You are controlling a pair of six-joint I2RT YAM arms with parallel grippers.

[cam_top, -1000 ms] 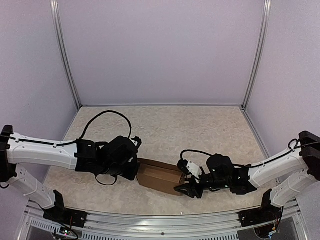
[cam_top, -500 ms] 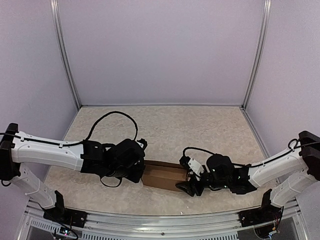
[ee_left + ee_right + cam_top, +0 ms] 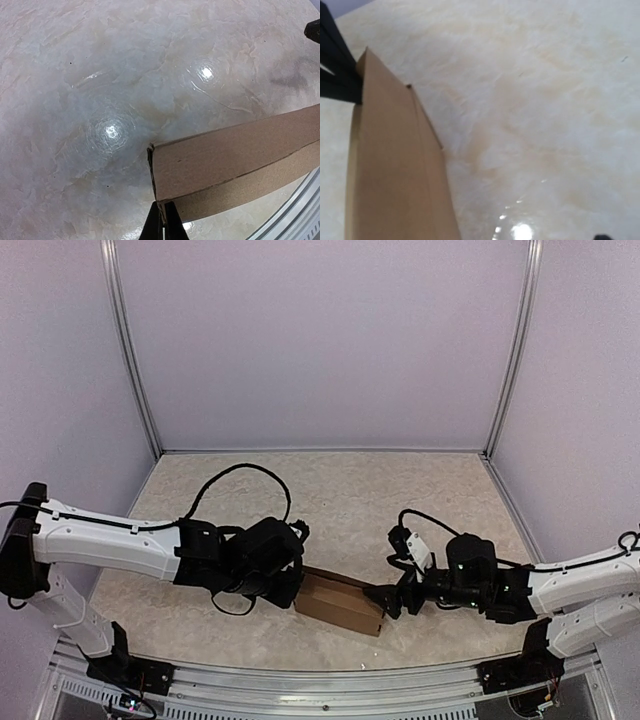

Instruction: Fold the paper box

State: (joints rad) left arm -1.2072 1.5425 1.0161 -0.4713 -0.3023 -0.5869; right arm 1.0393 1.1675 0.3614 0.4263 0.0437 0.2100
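Pinching paper box [image 3: 341,605] end: left claw [image 3: 163,226]; right claw [image 3: 386,600] beside other end.

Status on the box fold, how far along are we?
Done: the paper box already forms a long creased sleeve, with two faces showing in the left wrist view. In hand: the left claw is shut on the edge of its left end. The right claw sits at the right end, grip unclear. Left: probably closing the end flaps, though neither end shows clearly.
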